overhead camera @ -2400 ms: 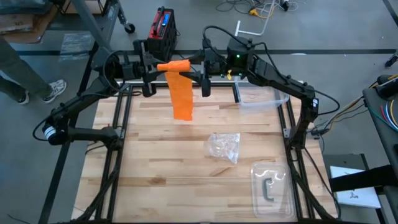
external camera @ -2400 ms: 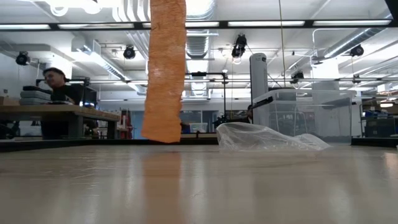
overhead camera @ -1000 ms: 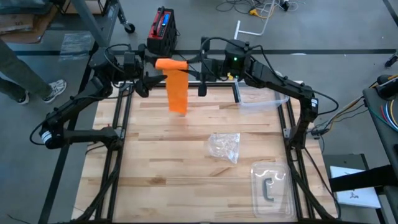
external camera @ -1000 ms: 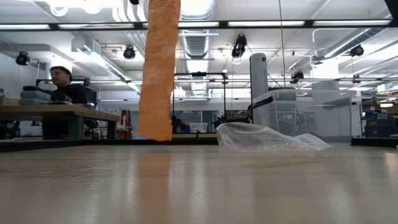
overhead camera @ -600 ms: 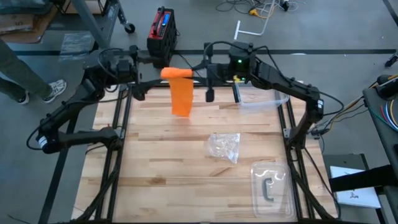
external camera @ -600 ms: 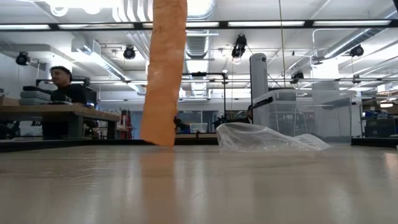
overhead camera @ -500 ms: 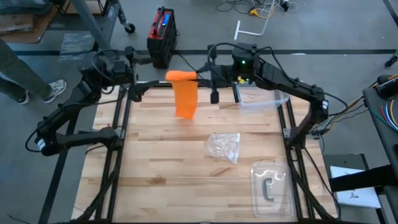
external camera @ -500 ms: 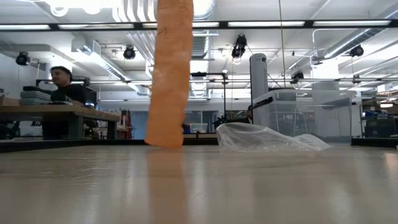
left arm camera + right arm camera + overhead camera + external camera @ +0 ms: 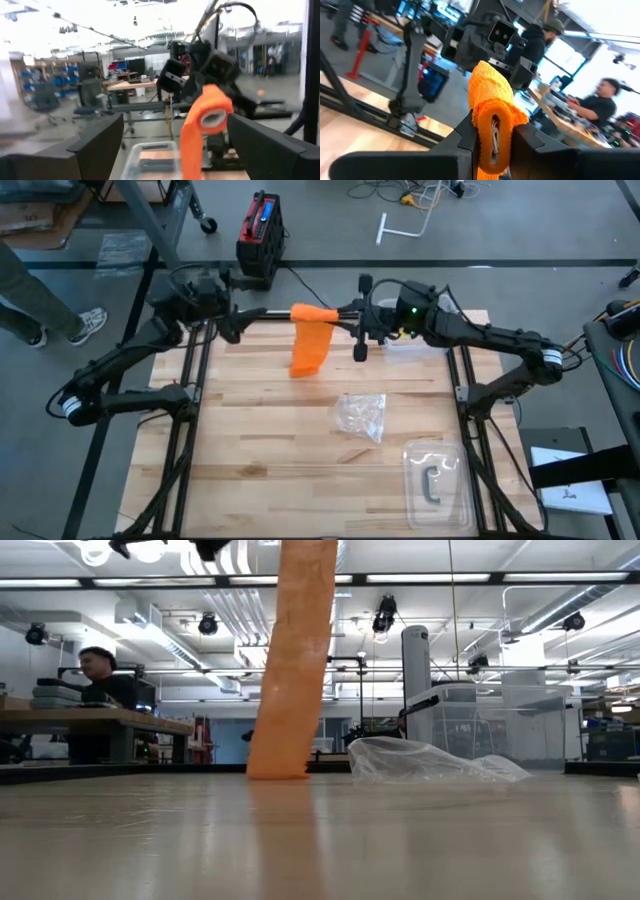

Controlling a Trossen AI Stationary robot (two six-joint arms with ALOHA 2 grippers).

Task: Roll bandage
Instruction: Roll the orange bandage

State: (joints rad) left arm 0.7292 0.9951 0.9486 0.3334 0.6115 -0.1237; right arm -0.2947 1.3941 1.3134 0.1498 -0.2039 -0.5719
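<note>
A workshop with ceiling lights, desks and seated people lies beyond a wooden table (image 9: 270, 450) framed by dark metal bars. The left arm reaches in over the table's far left corner, and its gripper (image 9: 236, 323) hangs above the far edge with its fingers spread wide, touching nothing; in the left wrist view the two dark fingers (image 9: 95, 145) stand well apart at either side. The right arm stretches across from the far right, and its gripper (image 9: 352, 317) is clamped on the rolled end of the bandage (image 9: 310, 340), as the right wrist view shows with the orange roll pinched between the fingers (image 9: 465, 135). The loose orange tail of the bandage (image 9: 293, 670) hangs down from the roll, and in the low view its lower end reaches table level. A clear plastic tray (image 9: 438, 475) sits at the near right corner with a dark clip in it. A crumpled clear wrapper (image 9: 362, 415) lies near the table's middle, well apart from the bandage.
</note>
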